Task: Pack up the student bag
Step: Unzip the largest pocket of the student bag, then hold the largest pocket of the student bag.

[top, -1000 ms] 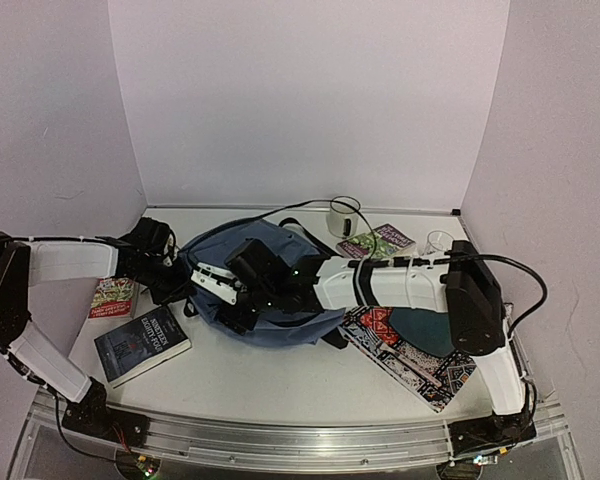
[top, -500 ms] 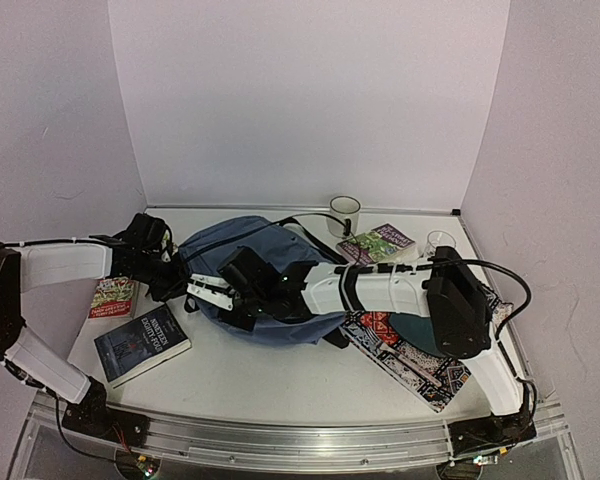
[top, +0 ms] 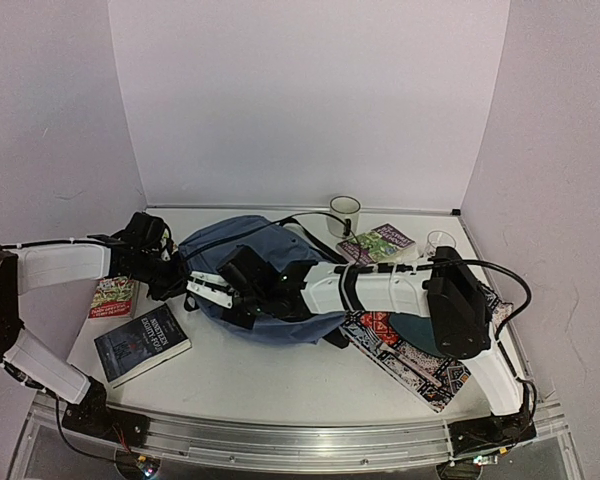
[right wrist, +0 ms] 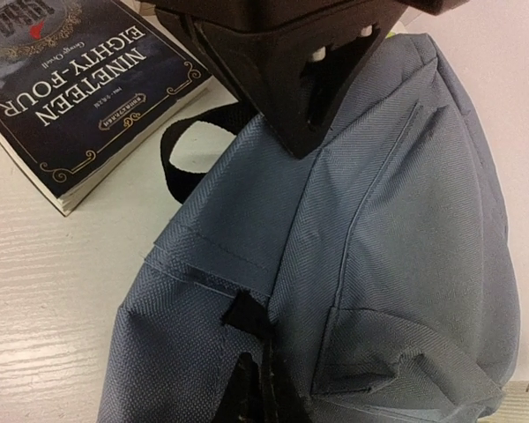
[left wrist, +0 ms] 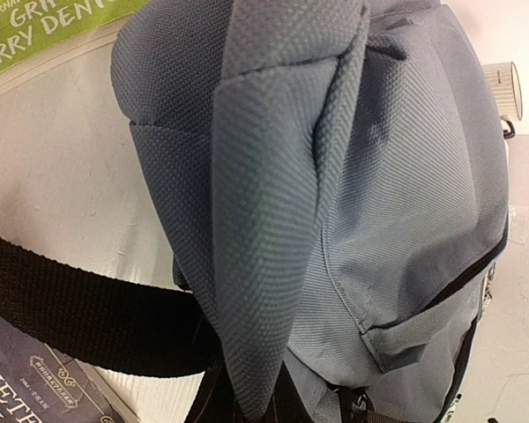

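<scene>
Slate-blue cloth bag (top: 250,240), lying toward the left edge.
Left gripper (top: 165,268), right gripper (top: 205,288) at its fabric; finger opening not discernible. Loose pinch may drop the fold.

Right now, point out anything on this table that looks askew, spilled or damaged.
Nothing is spilled or broken. The backpack lies slumped, its fabric bunched into a thick fold at its left end. The patterned mat sits crooked at the right front of the table, and the dark book lies at a slant.
</scene>
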`<state>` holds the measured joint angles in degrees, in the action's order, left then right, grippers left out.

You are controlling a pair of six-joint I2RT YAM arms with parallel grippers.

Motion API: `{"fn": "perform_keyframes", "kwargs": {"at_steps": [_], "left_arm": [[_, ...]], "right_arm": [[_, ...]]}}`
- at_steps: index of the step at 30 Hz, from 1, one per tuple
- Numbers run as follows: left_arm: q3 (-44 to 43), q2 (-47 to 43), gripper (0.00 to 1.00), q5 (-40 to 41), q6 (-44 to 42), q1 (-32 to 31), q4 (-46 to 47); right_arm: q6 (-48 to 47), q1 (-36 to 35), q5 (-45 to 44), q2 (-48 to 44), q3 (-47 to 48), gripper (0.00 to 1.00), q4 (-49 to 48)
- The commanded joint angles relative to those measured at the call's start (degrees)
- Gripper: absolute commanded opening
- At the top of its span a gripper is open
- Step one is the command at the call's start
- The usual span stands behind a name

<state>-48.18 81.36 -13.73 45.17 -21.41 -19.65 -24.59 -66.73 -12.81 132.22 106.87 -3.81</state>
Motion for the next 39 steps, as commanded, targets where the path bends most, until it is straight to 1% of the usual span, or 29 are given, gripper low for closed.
{"fn": "perform_keyframes", "kwargs": {"at_steps": [1,9,13,18,23,26,28,31,33,35,37,39], "left_arm": [[-1.42,-2.69,0.00,2.25,-2.39,0.04,0.37],[-5.35,3.99,0.00,8.40,-6.51,1.78,-0.77],[-7.67,7.60,0.00,11.52,-9.07,3.66,-0.84],[-10.92,13.24,0.00,16.44,-12.77,6.29,-0.84],[-15.48,18.48,0.00,20.74,-19.13,6.99,0.59],[-15.94,18.62,0.02,19.47,-23.85,6.97,4.96],[-16.48,17.51,0.08,16.27,-25.47,6.92,6.46],[-16.79,14.83,0.28,11.49,-24.96,6.90,6.54],[-15.54,11.65,0.41,9.97,-22.50,6.92,5.35],[-14.74,8.75,0.51,9.88,-19.13,6.96,1.88],[-14.12,6.41,0.60,9.36,-14.93,6.84,-2.77],[-12.71,3.32,0.65,6.98,-10.89,6.90,-6.08]], "right_arm": [[2.26,0.11,-0.77,-2.94,-0.75,0.00,1.40],[8.56,0.11,2.13,-16.79,-14.67,0.00,2.57],[11.56,0.11,1.73,-23.94,-21.41,0.00,4.51],[15.75,0.11,0.74,-30.61,-29.01,0.00,7.65],[19.93,0.11,2.10,-33.78,-32.48,0.00,8.69],[21.90,0.11,5.60,-32.01,-30.90,0.00,8.00],[23.19,0.09,8.60,-29.78,-28.30,0.00,6.28],[26.29,0.09,12.03,-25.97,-24.82,0.00,2.09],[27.96,0.11,12.31,-23.33,-22.58,0.00,-0.35],[28.67,0.11,12.34,-21.12,-20.23,0.00,-1.66],[28.96,0.11,12.33,-18.93,-17.90,0.00,-2.47],[28.79,0.11,12.30,-17.35,-15.67,0.00,-3.16]]}}
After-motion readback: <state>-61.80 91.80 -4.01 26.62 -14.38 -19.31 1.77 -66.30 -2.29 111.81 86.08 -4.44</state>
